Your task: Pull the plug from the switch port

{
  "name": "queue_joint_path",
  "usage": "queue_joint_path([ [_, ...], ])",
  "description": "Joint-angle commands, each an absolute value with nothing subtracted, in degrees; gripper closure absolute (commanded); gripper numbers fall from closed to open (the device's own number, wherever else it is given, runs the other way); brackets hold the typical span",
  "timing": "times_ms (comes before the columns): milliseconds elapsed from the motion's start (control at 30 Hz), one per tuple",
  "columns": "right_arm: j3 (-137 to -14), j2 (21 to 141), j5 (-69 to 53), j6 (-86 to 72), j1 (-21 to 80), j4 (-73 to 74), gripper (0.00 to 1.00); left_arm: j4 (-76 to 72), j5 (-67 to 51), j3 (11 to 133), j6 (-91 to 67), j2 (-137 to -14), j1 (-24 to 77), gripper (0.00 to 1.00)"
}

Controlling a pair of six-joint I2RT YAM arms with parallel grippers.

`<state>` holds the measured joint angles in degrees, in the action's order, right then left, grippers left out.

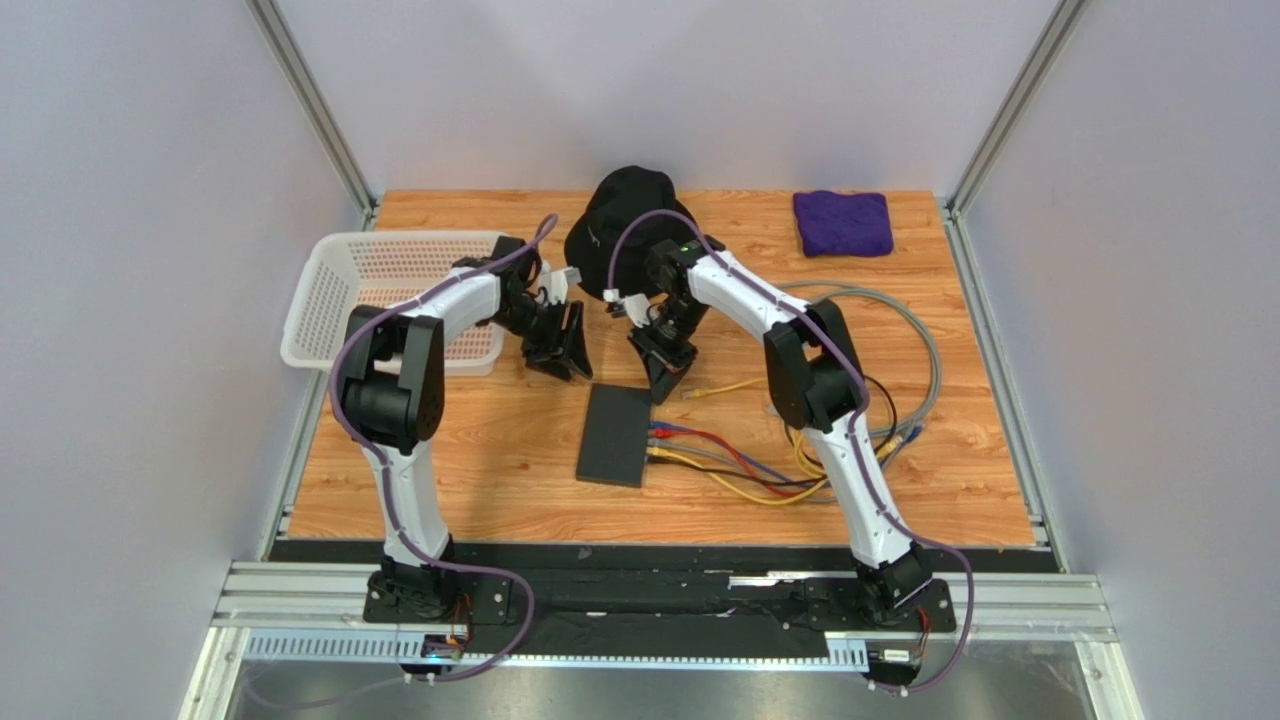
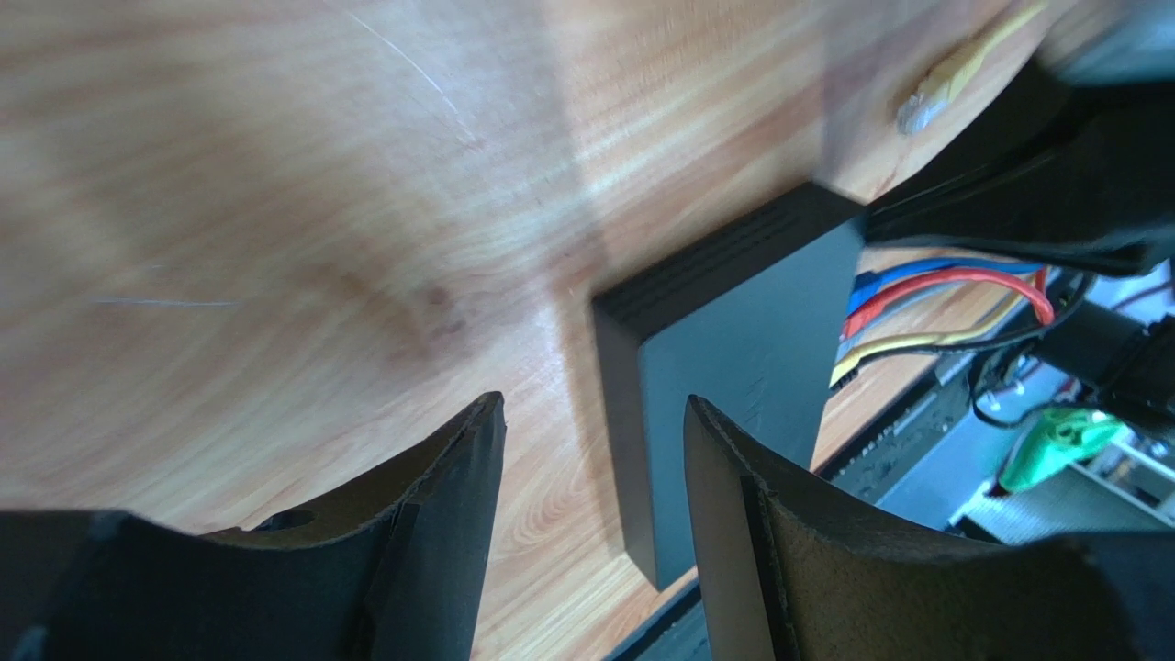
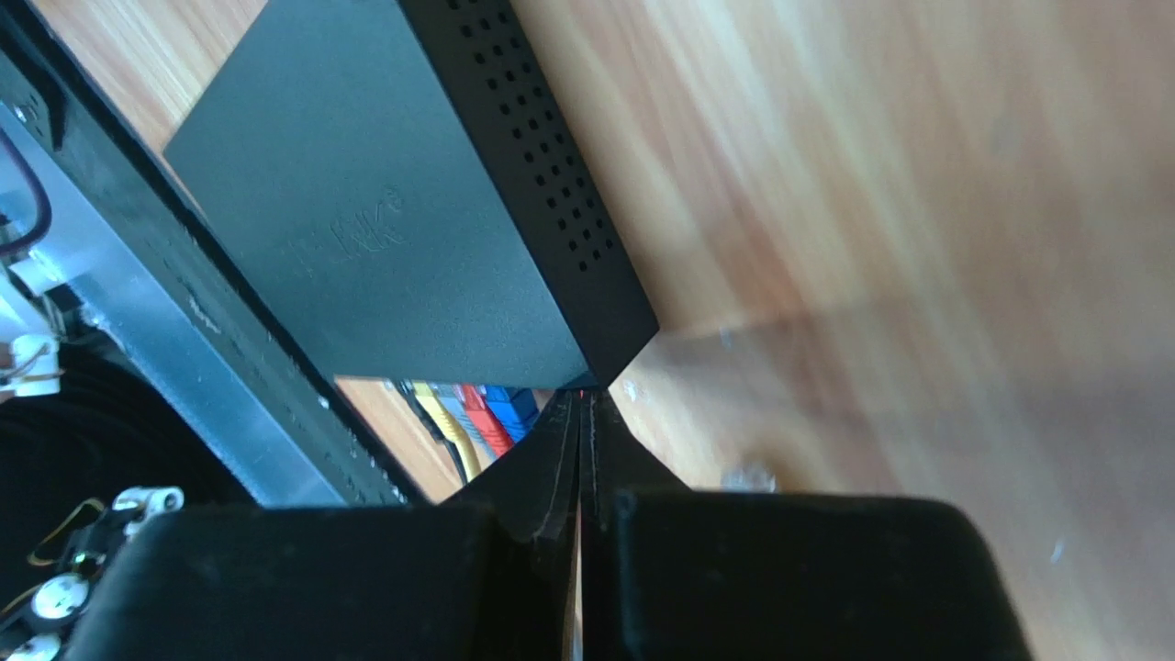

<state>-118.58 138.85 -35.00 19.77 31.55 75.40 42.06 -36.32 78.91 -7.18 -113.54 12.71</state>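
- Black switch (image 1: 616,434): we see coloured cables (image 1: 718,450) plugged into it.
- Left gripper (image 1: 562,357) spread, just beyond switch.
- Right gripper (image 1: 663,378) pressed together near its far corner.

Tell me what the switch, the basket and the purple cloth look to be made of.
Switch: matte black casing, probably plastic, possibly painted metal; dull even sheen, rows of punched vent holes along its side. Basket: white moulded plastic, judging by its open lattice walls. Purple cloth: soft fabric, perhaps towelling; fuzzy, folded surface.
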Motion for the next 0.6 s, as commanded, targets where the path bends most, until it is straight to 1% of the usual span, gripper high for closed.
queue_joint_path([
  [0, -129.09, 142.47, -35.33, 17.67, 32.70, 74.01, 1.00, 42.98, -33.75, 82.53, -5.89, -111.36, 10.20, 0.40],
  [100, -130.26, 142.30, -32.97, 18.36, 32.52, 73.48, 1.00, 42.89, -34.45, 80.34, -5.80, -109.52, 9.84, 0.39],
  [200, -127.81, 138.96, -32.61, 19.16, 31.47, 73.39, 1.00, 41.58, -35.33, 77.61, -6.50, -108.11, 9.84, 0.38],
  [233, -127.18, 136.61, -32.87, 19.33, 30.68, 73.30, 0.98, 41.05, -35.85, 76.65, -6.68, -107.84, 9.84, 0.38],
  [267, -126.48, 135.45, -33.31, 19.68, 30.24, 73.30, 0.95, 41.04, -36.47, 76.38, -6.77, -107.84, 9.84, 0.37],
  [300, -125.95, 134.40, -34.70, 20.30, 29.71, 73.30, 0.81, 40.96, -36.47, 76.20, -7.03, -107.84, 9.84, 0.37],
  [367, -124.63, 131.94, -38.21, 22.05, 28.13, 74.53, 0.69, 40.87, -37.17, 75.50, -7.12, -108.28, 9.84, 0.36],
  [400, -124.37, 131.49, -40.76, 22.84, 27.78, 75.14, 0.56, 40.61, -37.53, 75.15, -7.55, -108.54, 9.93, 0.35],
  [500, -124.45, 131.92, -43.93, 27.85, 27.42, 80.05, 0.45, 39.12, -39.11, 73.39, -8.87, -109.16, 9.93, 0.32],
  [533, -124.37, 132.36, -44.73, 29.43, 27.42, 82.50, 0.44, 38.68, -39.29, 72.43, -9.14, -109.25, 10.11, 0.32],
  [567, -123.58, 132.89, -45.61, 30.14, 27.42, 83.57, 0.43, 38.41, -39.46, 72.16, -9.23, -109.51, 10.19, 0.27],
])
